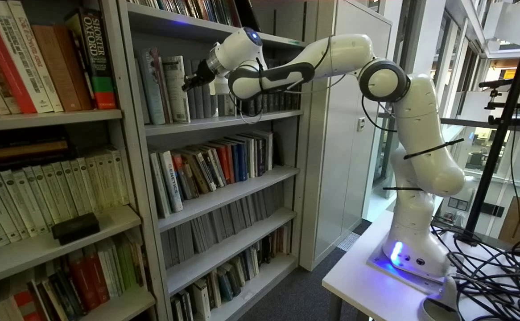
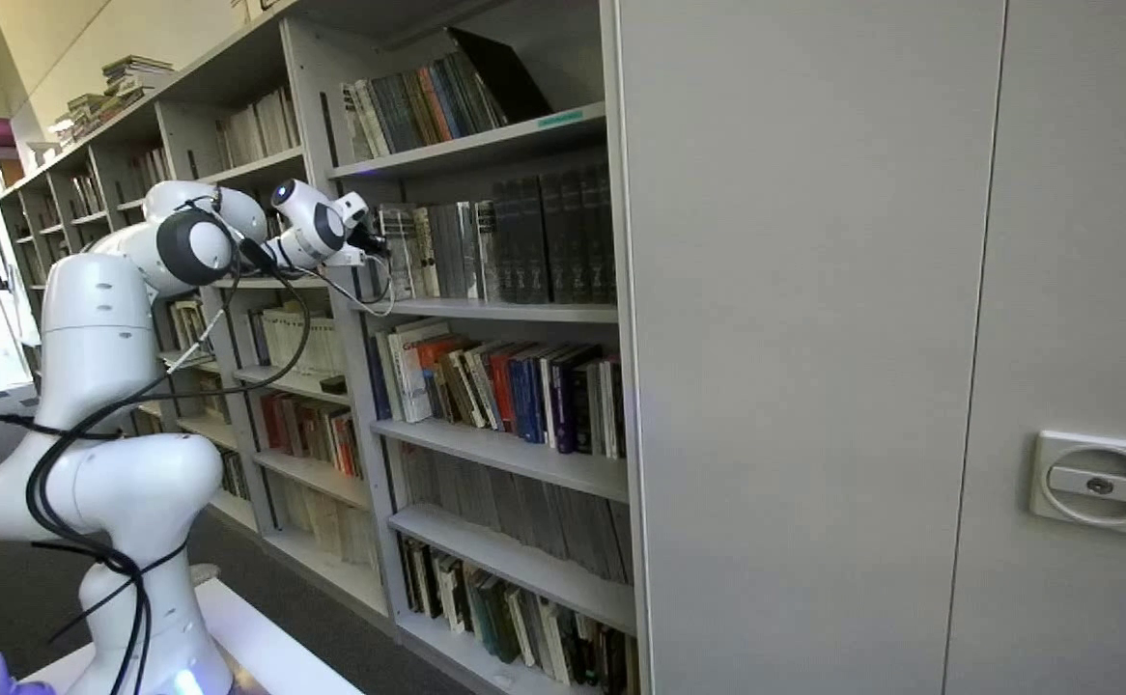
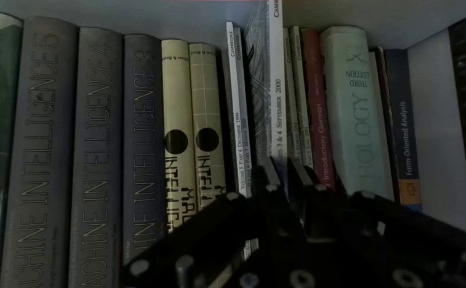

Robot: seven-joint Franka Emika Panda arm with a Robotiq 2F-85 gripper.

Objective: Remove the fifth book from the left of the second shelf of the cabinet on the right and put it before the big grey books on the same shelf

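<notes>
In the wrist view, which stands upside down, a thin white-spined book sticks out in front of its row, with part of its patterned cover showing. My gripper's fingertips sit on both sides of its spine, which fills the narrow gap between them. In an exterior view the white book stands upright at the shelf's front with the gripper at its spine edge. The gripper also shows in an exterior view. The big grey books stand at the left in the wrist view and right of the white book in the exterior views.
The row stands on a grey shelf, with another shelf above. Yellow books stand between the grey ones and thin journals. A pale green book stands on the opposite side. Dark volumes fill the row's far end.
</notes>
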